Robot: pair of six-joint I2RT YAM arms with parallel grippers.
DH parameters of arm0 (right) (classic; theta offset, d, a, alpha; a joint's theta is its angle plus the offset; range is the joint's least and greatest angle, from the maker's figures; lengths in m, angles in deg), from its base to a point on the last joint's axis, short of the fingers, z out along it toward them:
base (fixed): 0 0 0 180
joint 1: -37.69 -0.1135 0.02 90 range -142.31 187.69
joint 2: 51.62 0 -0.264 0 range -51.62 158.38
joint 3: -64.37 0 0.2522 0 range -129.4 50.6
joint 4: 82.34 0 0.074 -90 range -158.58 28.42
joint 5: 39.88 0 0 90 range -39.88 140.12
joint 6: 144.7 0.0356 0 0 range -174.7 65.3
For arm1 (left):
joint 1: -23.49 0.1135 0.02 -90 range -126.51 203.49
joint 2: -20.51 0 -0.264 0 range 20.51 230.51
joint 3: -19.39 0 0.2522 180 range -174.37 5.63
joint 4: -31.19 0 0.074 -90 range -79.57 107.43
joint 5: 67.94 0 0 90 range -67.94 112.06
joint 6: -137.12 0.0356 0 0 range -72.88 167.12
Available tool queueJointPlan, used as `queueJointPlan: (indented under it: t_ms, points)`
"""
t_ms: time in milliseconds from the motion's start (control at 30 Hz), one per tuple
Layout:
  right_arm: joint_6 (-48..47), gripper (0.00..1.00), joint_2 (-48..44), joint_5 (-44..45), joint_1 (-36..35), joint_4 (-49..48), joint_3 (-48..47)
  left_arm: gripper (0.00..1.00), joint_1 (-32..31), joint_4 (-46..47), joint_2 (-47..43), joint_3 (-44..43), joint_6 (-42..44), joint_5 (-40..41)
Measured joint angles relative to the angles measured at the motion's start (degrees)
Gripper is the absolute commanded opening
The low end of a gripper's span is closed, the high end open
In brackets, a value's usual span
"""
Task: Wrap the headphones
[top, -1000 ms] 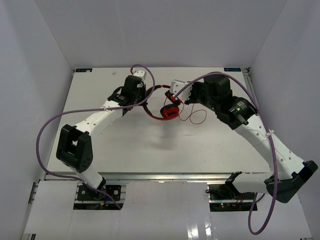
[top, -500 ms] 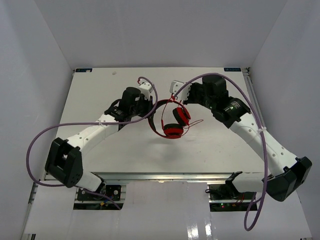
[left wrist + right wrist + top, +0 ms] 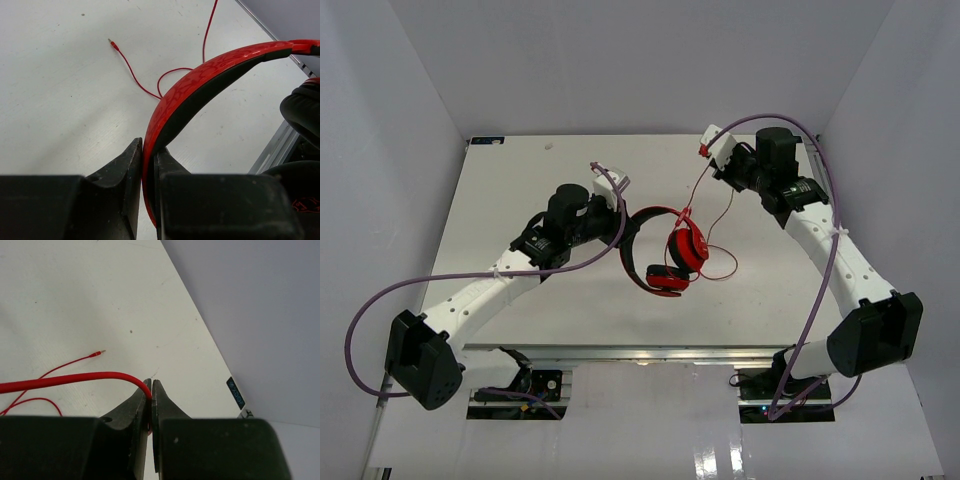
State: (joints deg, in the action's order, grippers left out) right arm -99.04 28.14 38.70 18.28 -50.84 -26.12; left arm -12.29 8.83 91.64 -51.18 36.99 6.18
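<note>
The red headphones (image 3: 667, 252) hang above the middle of the table. My left gripper (image 3: 619, 207) is shut on their black-lined headband (image 3: 215, 75), which arcs up and to the right from between the jaws (image 3: 148, 150). Both ear cups (image 3: 686, 243) dangle below the band. My right gripper (image 3: 704, 149) is raised near the far right of the table and shut on the thin red cord (image 3: 75, 379), which bends into its jaws (image 3: 151, 389). The cord runs down from there to the ear cups and loops on the table (image 3: 723, 262). Its plug (image 3: 111, 42) lies loose on the surface.
The white table (image 3: 520, 170) is walled by white panels at the back and both sides. Thick purple cables (image 3: 380, 290) loop off both arms. The far table edge (image 3: 210, 340) runs close beside my right gripper.
My left gripper has carried the headphones toward the near side and a little right. My right gripper has moved from the ear cups to the far right, drawing the cord out.
</note>
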Motion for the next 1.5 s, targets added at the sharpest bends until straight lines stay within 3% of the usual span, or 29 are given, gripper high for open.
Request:
queueJointPlan:
  t_ms: [633, 1500]
  points:
    - [10.4, 0.08, 10.3, -10.9, 3.2, 0.1, -4.5, 0.00, -4.3, -0.4, -1.2, 0.0, 1.2, -5.5]
    - [14.2, 0.08, 12.3, -14.6, 3.2, -0.4, -5.0, 0.00, -6.0, -0.8, 3.9, -2.5, 1.4, -8.5]
